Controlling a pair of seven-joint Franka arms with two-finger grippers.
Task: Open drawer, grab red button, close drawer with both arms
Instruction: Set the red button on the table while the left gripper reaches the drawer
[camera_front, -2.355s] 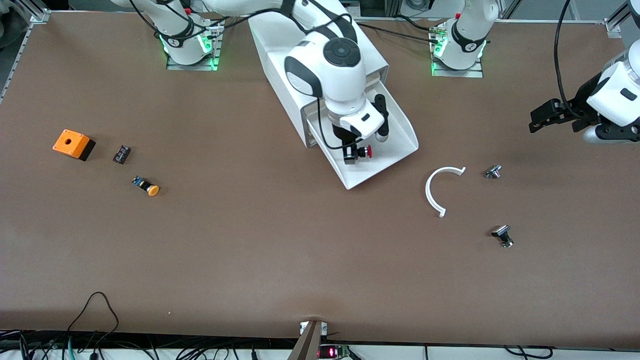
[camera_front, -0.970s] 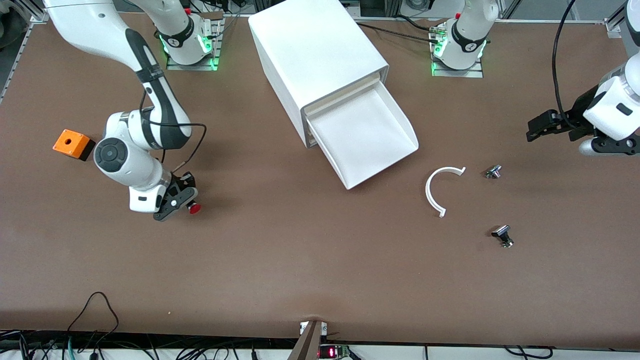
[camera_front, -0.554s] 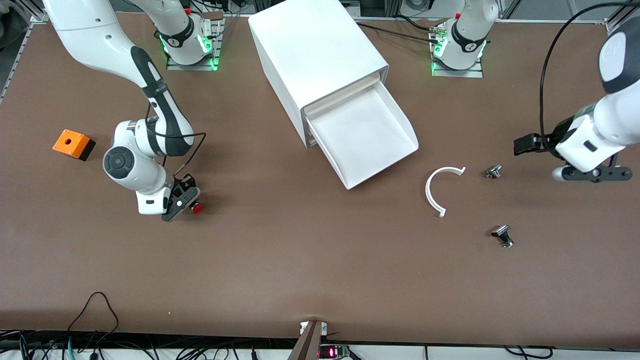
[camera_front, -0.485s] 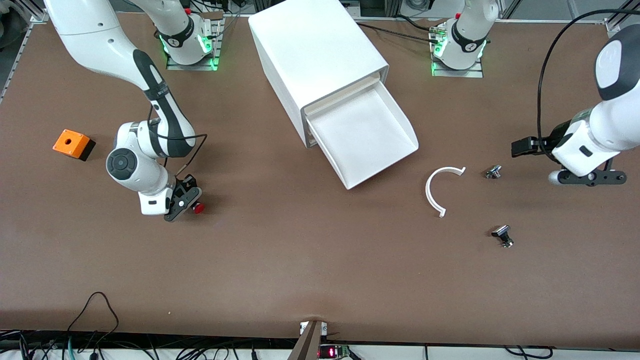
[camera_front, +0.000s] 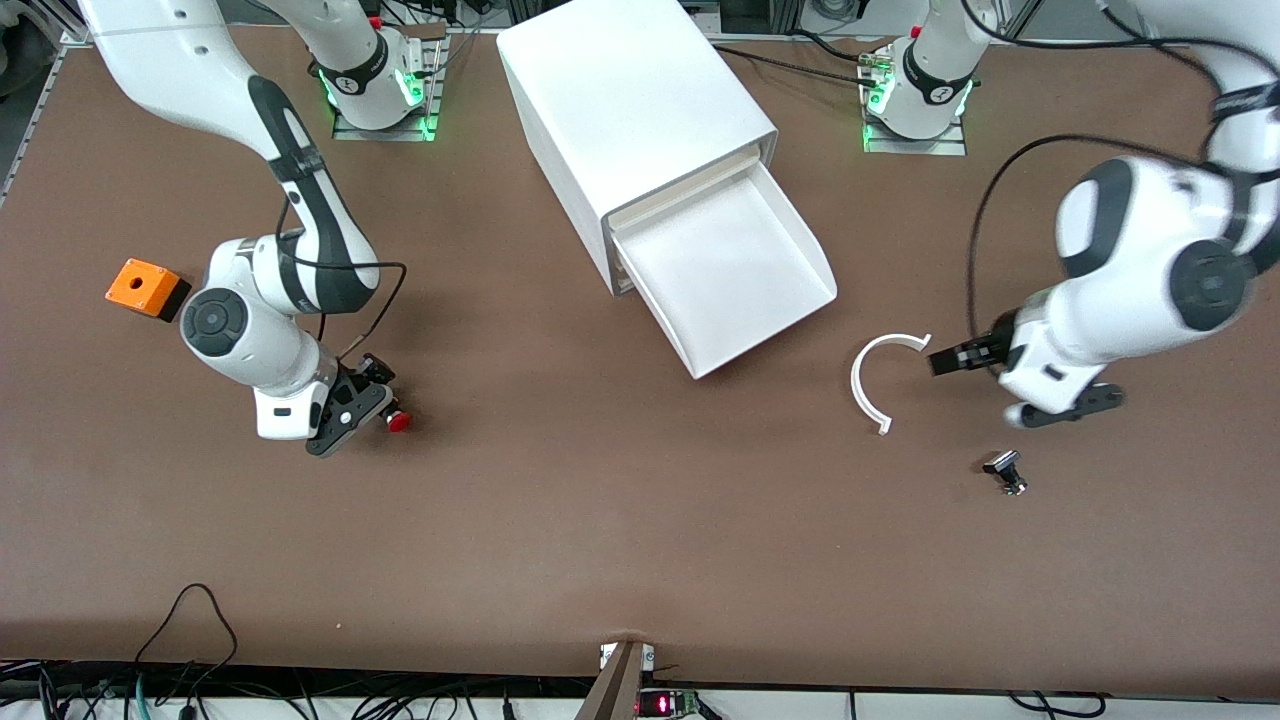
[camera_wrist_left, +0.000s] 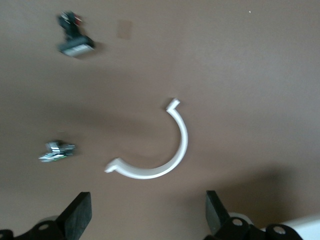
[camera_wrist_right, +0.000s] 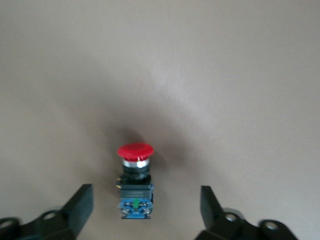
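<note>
Button (camera_wrist_right: 135, 181) lies on the counter (camera_front: 600, 520) between the spread fingers of your right gripper (camera_front: 352, 403), well apart from the open drawer (camera_front: 728, 280), toward the right arm's end. Looks light and rigid; take it by the dark body, the cap looks slippery. Left gripper (camera_wrist_left: 145, 217) is spread over a white plastic arc (camera_wrist_left: 156, 150).

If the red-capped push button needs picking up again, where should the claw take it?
Grip the dark blue-black body under the round cap of the red-capped push button, straight down from above. It lies on its side on the table, body flanks exposed between the open right claw.
</note>
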